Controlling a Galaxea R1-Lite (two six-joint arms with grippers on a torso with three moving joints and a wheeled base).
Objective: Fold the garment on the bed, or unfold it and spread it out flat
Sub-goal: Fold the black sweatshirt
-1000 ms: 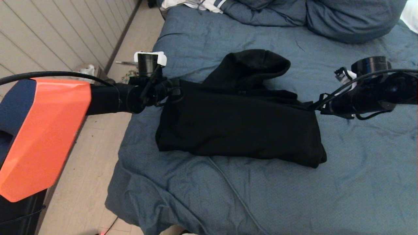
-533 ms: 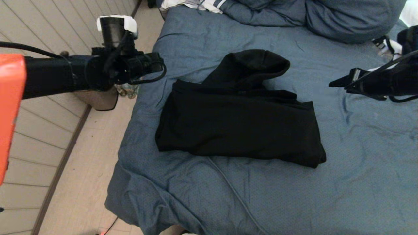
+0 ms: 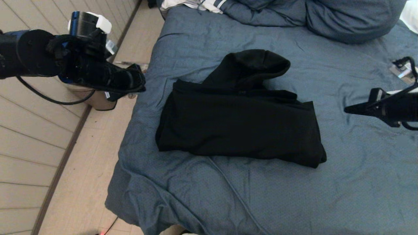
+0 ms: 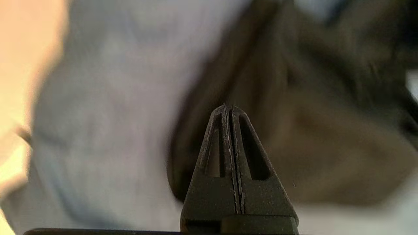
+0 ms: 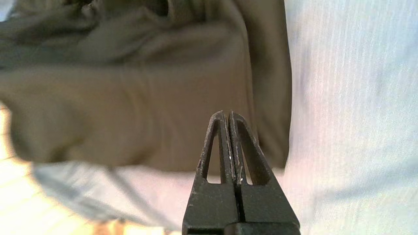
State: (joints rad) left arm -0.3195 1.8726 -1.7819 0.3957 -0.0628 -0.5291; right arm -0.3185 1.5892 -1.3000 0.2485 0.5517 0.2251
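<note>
The black garment [image 3: 238, 127] lies folded into a rough rectangle on the slate-blue bed [image 3: 294, 195], its hood bunched at the far side. Neither gripper touches it. My left gripper [image 3: 142, 85] hovers shut and empty off the bed's left edge, well left of the garment. My right gripper [image 3: 346, 111] is shut and empty too, held above the bedding to the garment's right. In the left wrist view the shut left gripper [image 4: 228, 107] points toward the blurred garment [image 4: 326, 147]. The right wrist view shows the shut right gripper [image 5: 227, 113] before the garment [image 5: 130, 107].
Blue pillows [image 3: 352, 19] lie at the head of the bed, with a white striped cloth [image 3: 196, 4] beside them. Wooden floor [image 3: 81, 182] and a panelled wall [image 3: 42, 32] run along the bed's left side. A small bin-like object [image 3: 98, 98] stands on the floor under my left arm.
Both grippers have left the garment's far corners, drawn outward to the sides and shut. The left arm has swung up and left. The garment has not moved.
</note>
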